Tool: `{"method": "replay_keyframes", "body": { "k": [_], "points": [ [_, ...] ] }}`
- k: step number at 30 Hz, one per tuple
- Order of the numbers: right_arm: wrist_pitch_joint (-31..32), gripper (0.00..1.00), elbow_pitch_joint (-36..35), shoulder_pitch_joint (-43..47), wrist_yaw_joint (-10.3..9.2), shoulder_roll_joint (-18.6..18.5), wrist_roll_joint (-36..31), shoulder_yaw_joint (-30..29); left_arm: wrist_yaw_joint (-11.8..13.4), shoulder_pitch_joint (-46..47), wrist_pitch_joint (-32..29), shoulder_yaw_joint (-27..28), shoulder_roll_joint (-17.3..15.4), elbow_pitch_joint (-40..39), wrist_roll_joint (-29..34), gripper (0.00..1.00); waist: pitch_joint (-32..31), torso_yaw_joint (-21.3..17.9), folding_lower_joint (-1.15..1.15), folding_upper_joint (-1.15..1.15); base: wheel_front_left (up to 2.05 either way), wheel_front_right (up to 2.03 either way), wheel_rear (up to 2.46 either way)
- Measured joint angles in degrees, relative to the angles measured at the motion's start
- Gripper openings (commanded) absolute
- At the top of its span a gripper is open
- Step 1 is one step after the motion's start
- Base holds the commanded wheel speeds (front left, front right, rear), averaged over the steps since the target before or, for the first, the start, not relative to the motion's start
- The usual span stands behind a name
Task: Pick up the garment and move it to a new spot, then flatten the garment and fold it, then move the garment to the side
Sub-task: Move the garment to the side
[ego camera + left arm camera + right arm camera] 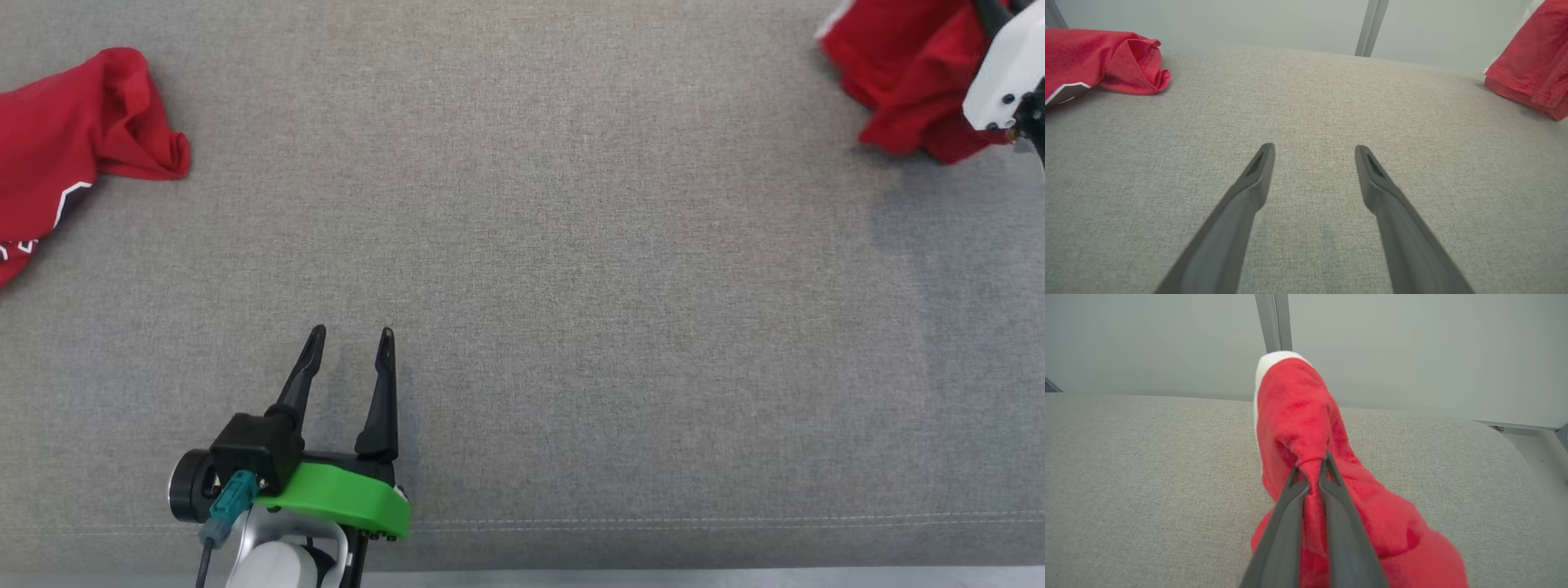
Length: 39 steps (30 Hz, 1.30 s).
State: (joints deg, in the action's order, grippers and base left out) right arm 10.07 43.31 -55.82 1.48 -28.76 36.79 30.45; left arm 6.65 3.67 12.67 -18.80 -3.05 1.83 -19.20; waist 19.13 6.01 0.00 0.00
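Looking at the far right corner of the grey padded surface [571, 286], you see the right claw [1310, 467] closed nearly tight on a pinch of the red garment [1294, 412]. The cloth is bunched into a narrow fold between its two dark fingers. A grip on so small a gather, I judge, lets the rest hang free so that you can carry it to the bare middle. Whether its lower folds are off the surface you cannot tell from these views.

The left claw [351, 333] hovers low near the front edge with its fingers spread wide and nothing between them. It is probably kept out of the way until the flattening needs a second hold.

Count two red garments: the one in the right claw, and a second garment [73, 139] with white trim, lying crumpled at the far left edge, well apart from both claws. Count two claws, with two fingers on each.
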Motion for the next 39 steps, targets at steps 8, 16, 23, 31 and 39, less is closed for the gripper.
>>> {"method": "replay_keyframes", "body": {
  "k": [8,16,23,31,39],
  "points": [
    [0.05,0.00,2.04,-2.33,-1.18,-1.78,-0.13,-0.86,0.00,0.49,-0.01,-0.05,-0.03,0.12,0.33,1.00,1.00,-0.42,0.00,0.00,0.00,0.00,0.00],
    [0.04,0.00,4.70,-3.85,-2.67,-4.12,0.08,-3.10,0.00,1.00,-0.07,-0.38,-0.45,0.12,0.92,1.00,2.52,-0.78,0.00,0.00,0.00,0.00,0.00],
    [-0.03,0.00,6.06,-6.15,-4.15,-7.66,-3.08,-1.74,-0.01,1.63,-0.89,-0.81,-1.32,-0.54,1.96,1.00,4.28,-0.64,0.00,0.00,0.00,0.00,0.00],
    [-1.60,0.00,8.36,-7.11,-5.66,-8.73,-5.43,-1.09,-0.02,2.09,-1.53,-1.52,-1.56,-1.09,2.43,1.00,6.80,-0.40,0.00,0.00,0.00,0.00,0.00],
    [-5.78,0.00,8.93,-7.16,-6.03,-5.11,-3.93,-2.65,-0.02,2.75,-1.44,-1.34,-1.52,-0.25,2.56,1.00,7.64,-0.36,0.00,0.00,0.00,0.00,0.00]
  ]
}}
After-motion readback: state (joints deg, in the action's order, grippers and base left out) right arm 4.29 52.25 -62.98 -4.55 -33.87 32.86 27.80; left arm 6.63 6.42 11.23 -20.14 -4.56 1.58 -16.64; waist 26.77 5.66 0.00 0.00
